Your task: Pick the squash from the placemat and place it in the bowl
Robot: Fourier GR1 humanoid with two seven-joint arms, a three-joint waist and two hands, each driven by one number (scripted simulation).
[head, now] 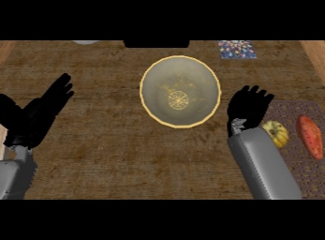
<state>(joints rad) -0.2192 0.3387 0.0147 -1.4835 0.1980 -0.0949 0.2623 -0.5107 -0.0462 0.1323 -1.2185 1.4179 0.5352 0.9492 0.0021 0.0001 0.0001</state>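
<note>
Squash not picked up yet, bowl waiting

The squash (276,133) sits on the placemat (299,161) beside the right hand (248,107), which is open and empty; the bowl (179,91) is just left, an easy drop. The left hand (33,112) rests open.

You are seeing two boxy grey forearms with rounded edges, each ending in a matte black hand: left hand (28,115), right hand (247,107).

Brown woven-textured counter top (102,154), lighter wood strips along both sides (324,61), dark block at far edge (156,43)
</note>
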